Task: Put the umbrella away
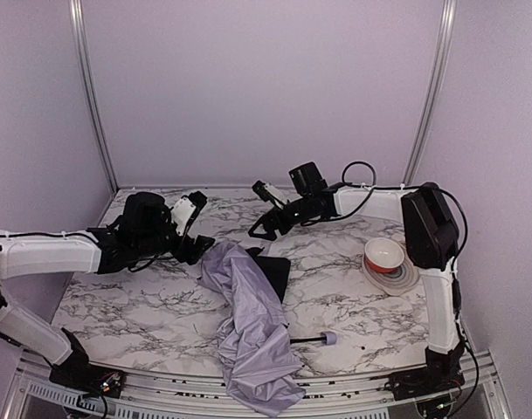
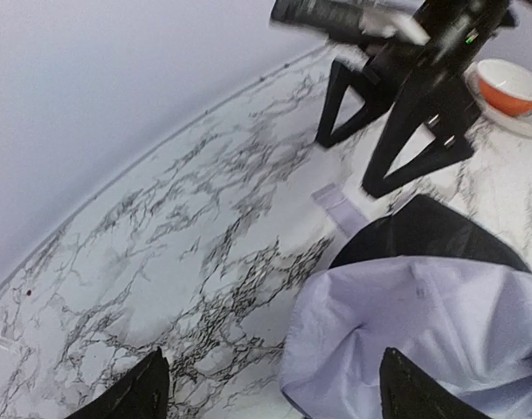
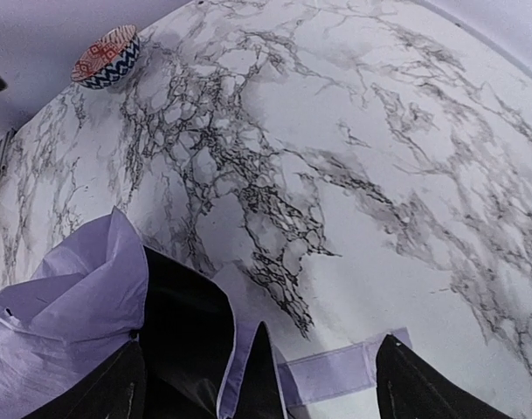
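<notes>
my left pincer (image 2: 274,397) and right pincer (image 3: 257,384) both gaped empty above the loose umbrella (image 1: 252,332) on the bench (image 1: 353,297); i judged gathering not yet started, next needing a grip on its strap (image 3: 335,371).

Creased pale lavender cloth umbrella (image 1: 248,327), matt thin fabric, black matt inner side, smooth faintly shiny white marble-veined tabletop (image 1: 148,305), glossy glazed orange-and-white bowl (image 1: 383,254)

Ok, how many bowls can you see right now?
2. An orange-and-white bowl sits on a plate on the right. A red-and-blue patterned bowl shows only in the right wrist view, near the table edge. Others may be hidden.
</notes>
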### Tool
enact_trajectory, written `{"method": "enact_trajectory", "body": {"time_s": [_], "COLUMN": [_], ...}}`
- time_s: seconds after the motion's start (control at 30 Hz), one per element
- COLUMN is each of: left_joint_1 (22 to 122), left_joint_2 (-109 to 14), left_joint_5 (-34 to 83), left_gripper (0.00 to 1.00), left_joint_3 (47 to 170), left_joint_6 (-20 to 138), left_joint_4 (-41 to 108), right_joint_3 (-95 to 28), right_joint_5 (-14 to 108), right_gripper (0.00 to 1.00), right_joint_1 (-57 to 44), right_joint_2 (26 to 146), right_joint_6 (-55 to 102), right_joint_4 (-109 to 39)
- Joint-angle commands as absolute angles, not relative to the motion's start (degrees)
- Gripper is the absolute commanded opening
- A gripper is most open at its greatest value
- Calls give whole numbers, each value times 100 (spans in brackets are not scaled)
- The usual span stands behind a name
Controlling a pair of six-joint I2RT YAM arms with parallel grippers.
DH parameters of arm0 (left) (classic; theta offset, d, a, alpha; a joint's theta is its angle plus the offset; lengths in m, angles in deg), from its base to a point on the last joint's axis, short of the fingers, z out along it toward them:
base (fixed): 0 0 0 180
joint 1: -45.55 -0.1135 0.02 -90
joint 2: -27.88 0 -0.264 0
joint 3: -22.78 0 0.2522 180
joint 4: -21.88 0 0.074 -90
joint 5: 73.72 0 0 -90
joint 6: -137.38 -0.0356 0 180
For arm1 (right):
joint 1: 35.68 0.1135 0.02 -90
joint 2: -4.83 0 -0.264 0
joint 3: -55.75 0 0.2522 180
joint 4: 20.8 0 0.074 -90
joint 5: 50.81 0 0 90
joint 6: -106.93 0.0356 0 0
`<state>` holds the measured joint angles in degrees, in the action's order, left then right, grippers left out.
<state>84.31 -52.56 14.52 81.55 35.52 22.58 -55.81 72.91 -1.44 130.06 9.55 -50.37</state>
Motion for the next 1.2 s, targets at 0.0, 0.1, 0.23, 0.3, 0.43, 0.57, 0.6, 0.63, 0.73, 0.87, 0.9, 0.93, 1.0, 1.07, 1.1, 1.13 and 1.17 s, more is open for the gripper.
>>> {"method": "enact_trajectory", "body": {"time_s": [0.0, 0.1, 0.23, 0.3, 0.43, 0.57, 0.6, 0.63, 0.73, 0.87, 0.9, 0.93, 1.0, 1.07, 1.1, 1.13, 1.17], "left_joint_1": [9233, 9550, 10143, 10387, 10669, 10672, 10672, 10672, 10676, 10672, 10672, 10672, 10679, 10714, 10732, 10750, 10765], "left_joint_2": [-4173, -4139, -4534, -4793, -5401, -5803, -5860, -5899, -5922, -5941, -5950, -5962, -5984, -6021, -6038, -6066, -6102], "left_joint_5": [1787, 2451, 2713, 2866, 2734, 2718, 2778, 2839, 2997, 2986, 2975, 2977, 2975, 2951, 2928, 2884, 2812], "left_gripper": [84, 83, 83, 84, 81, 53, 43, 34, 3, 0, 0, 0, 0, 0, 0, 0, 0], "left_joint_3": [7507, 7384, 7323, 7342, 7503, 7381, 7354, 7330, 7214, 7134, 7104, 7067, 7023, 7020, 7020, 7020, 7020], "left_joint_6": [4135, 4789, 4993, 5069, 5018, 5074, 5087, 5112, 5156, 5175, 5185, 5179, 5138, 5028, 4971, 4922, 4889], "left_joint_4": [2260, 2969, 3517, 3422, 3252, 2895, 2748, 2604, 2335, 2210, 2175, 2144, 2107, 2113, 2107, 2105, 2105], "right_joint_3": [-6376, -6554, -7031, -7249, -7153, -6402, -6120, -5729, -4633, -3124, -2856, -2683, -2684, -2967, -3138, -3315, -3532], "right_joint_5": [8495, 8796, 9132, 9091, 9112, 8860, 8784, 8710, 8601, 8538, 8493, 8432, 8378, 8342, 8290, 8234, 8198], "right_gripper": [88, 87, 67, 34, 0, 0, 0, 0, 0, 0, 0, 0, 3, 21, 32, 46, 55], "right_joint_1": [-15, 158, 423, 506, 404, 317, 298, 280, 248, 221, 224, 214, 211, 256, 293, 331, 371], "right_joint_2": [13513, 13782, 14132, 14210, 13801, 12796, 12514, 12177, 11234, 10207, 10080, 10011, 10069, 10257, 10391, 10547, 10762], "right_joint_6": [859, 538, 57, -159, 29, 235, 322, 406, 749, 1164, 1275, 1346, 1420, 1491, 1560, 1650, 1746], "right_joint_4": [-5866, -6284, -7065, -7438, -7286, -6702, -6507, -6249, -5386, -4444, -4267, -4211, -4338, -4479, -4443, -4352, -4330]}}
